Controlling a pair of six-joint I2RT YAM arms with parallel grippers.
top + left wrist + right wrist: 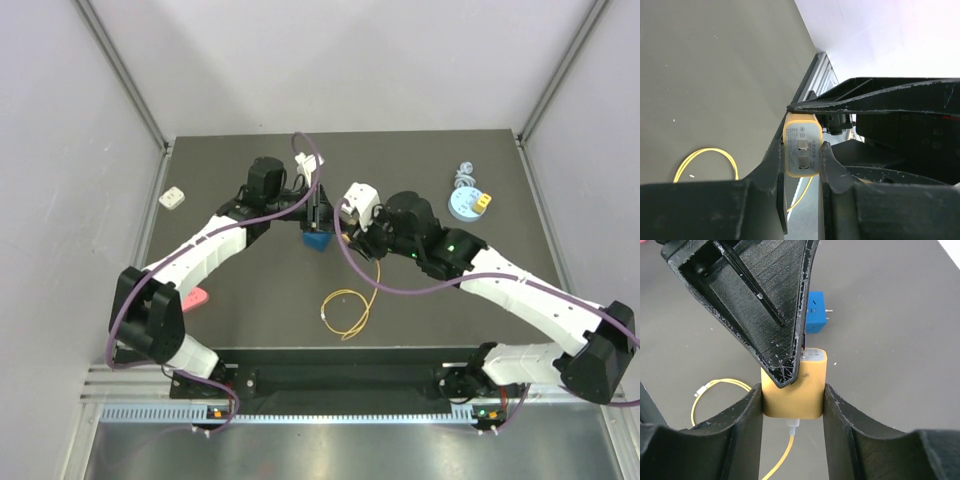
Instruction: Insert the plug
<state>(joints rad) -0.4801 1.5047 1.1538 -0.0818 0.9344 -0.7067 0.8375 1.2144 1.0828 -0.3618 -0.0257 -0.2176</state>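
The right fingers (747, 415) are pinching the plug (801, 399) by its two long sides, one pad pressing on each, and holding it up off the bench (900, 340). The thin yellow cable (782, 457) is leaving the plug's near end between those fingers and running down to a loose loop lying on the bench on the left of the right wrist view.

The left fingers (771, 167) are meeting the same plug from the opposite end. In the left wrist view they are flanking the plug's face, the end carrying two small metal contacts, with a fingertip resting against each side, so they are nipping that end. From the right wrist view, the black left fingers are reaching in from above and covering the plug's upper left corner.

So both pairs of fingers are gripping the plug at once, the right on the cable half and the left on the contact end.

Beyond the plug, a blue block (814, 312) is sitting on the bench just past the fingers, apart from the plug.
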